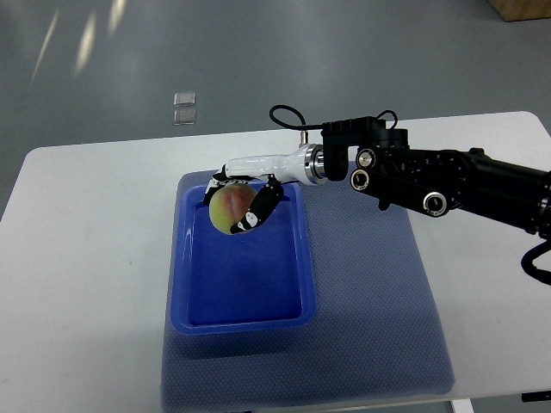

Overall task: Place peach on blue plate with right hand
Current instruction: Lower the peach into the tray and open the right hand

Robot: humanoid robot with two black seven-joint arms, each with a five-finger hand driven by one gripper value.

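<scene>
Yellow-red peach (228, 209) over far end of blue plate (245, 297) (deep, rectangular), held in hand.

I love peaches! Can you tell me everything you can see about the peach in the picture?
The peach is round and smooth-looking, yellow-green with a red blush down one side. The right robot hand wraps around it, white and black fingers curling over its top and right side. It sits over the far end of the blue plate, a deep rectangular tray. Whether it touches the tray floor cannot be told.

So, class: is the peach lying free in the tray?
No, the right robot hand has its fingers wrapped around the peach, over the far end of the blue tray.
</scene>
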